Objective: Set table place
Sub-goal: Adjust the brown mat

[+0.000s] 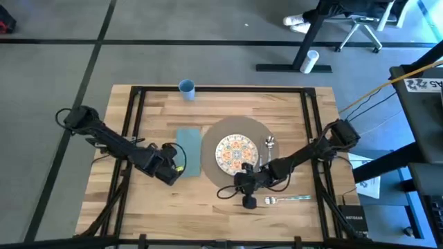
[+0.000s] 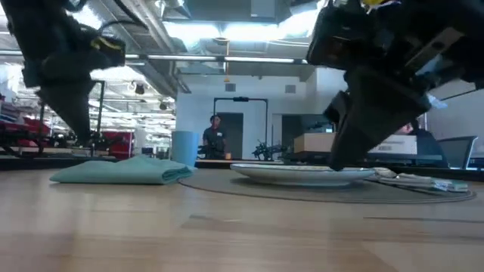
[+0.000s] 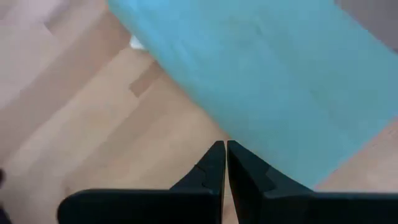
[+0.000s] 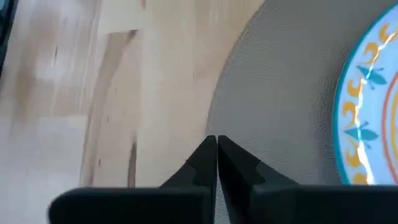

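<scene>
The round grey-brown placemat point(image 1: 239, 153) lies mid-worktop point(image 1: 159, 200) under the patterned plate point(image 1: 237, 154). The right claw point(image 1: 248, 191), clenched on nothing, hovers at its near rim, closest to the loose metal utensil point(image 1: 287, 200) lying crosswise just beside it. The left claw point(image 1: 171, 166), likewise clenched, waits by the teal napkin point(image 1: 188, 151).

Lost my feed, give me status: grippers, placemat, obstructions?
Left gripper shut, empty, at napkin edge. Right gripper shut, empty, at placemat rim. Plate on placemat; cutlery beside it on table.

The plate point(image 4: 373, 99) is cut off by the right wrist view's edge.
</scene>
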